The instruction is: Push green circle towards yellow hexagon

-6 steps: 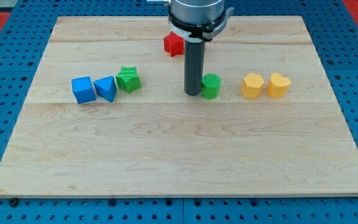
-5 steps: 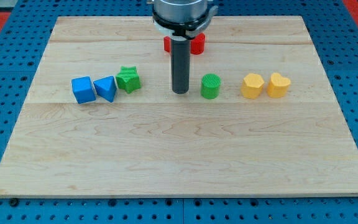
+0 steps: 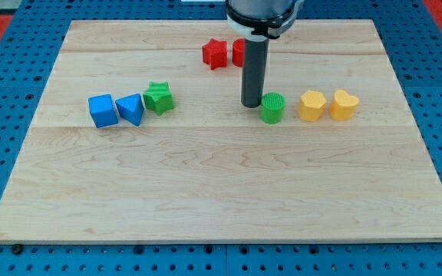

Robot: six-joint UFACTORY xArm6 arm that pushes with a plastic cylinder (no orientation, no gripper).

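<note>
The green circle (image 3: pixel 272 108) stands on the wooden board, a little right of the middle. The yellow hexagon (image 3: pixel 311 106) is just to its right, with a small gap between them. A yellow heart (image 3: pixel 344 105) stands just right of the hexagon. My tip (image 3: pixel 251 104) is down on the board, against the green circle's upper left side.
A red star (image 3: pixel 215 54) and another red block (image 3: pixel 239 52), partly hidden by the rod, lie near the view's top. A green star (image 3: pixel 159 98), a blue triangle (image 3: pixel 131 109) and a blue cube (image 3: pixel 103 110) sit in a row at the left.
My tip drew back to the left, then came right again. The green circle has moved right, closer to the yellow hexagon.
</note>
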